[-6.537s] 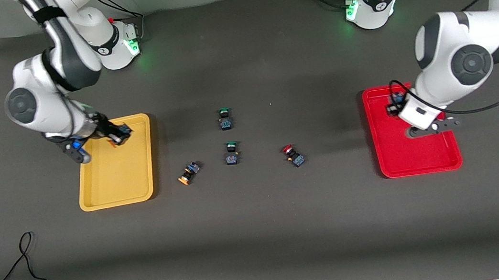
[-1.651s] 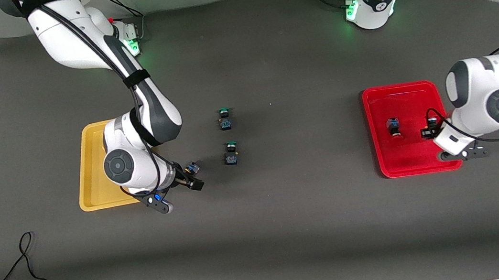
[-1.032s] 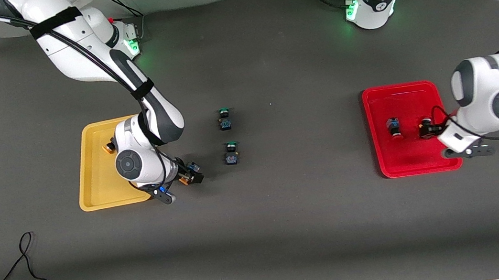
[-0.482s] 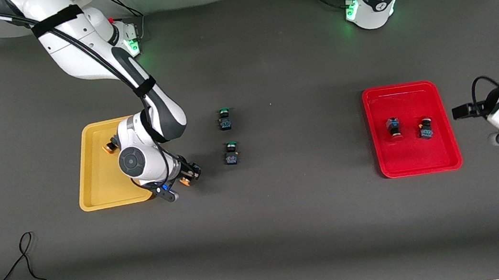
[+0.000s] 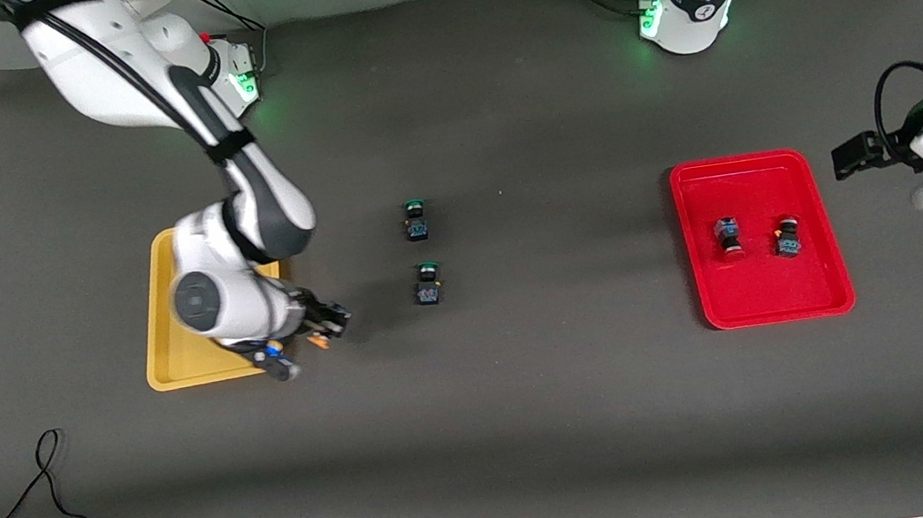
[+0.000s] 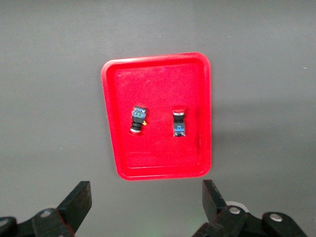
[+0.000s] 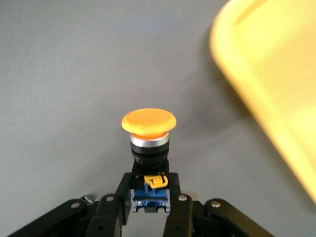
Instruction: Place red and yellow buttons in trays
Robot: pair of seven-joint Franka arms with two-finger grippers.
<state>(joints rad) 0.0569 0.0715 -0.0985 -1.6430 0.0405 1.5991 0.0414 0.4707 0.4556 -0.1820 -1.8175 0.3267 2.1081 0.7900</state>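
Clamping the yellow-capped button (image 7: pixel 148 143) by its blue body, the right gripper (image 7: pixel 148 205) hangs beside the yellow tray (image 5: pixel 162 352) corner; light, rigid, top-heavy. Left gripper (image 6: pixel 143 207) waits, released.

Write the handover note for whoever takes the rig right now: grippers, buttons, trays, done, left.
Right gripper: shut on a yellow button, over the table beside the yellow tray.
Left gripper: open, holding nothing, waiting off the red tray at its arm's end.
Done: two red buttons lie in the red tray.
Left: set the held yellow button in the yellow tray. The arm hides most of that tray.
Two green buttons sit mid-table.
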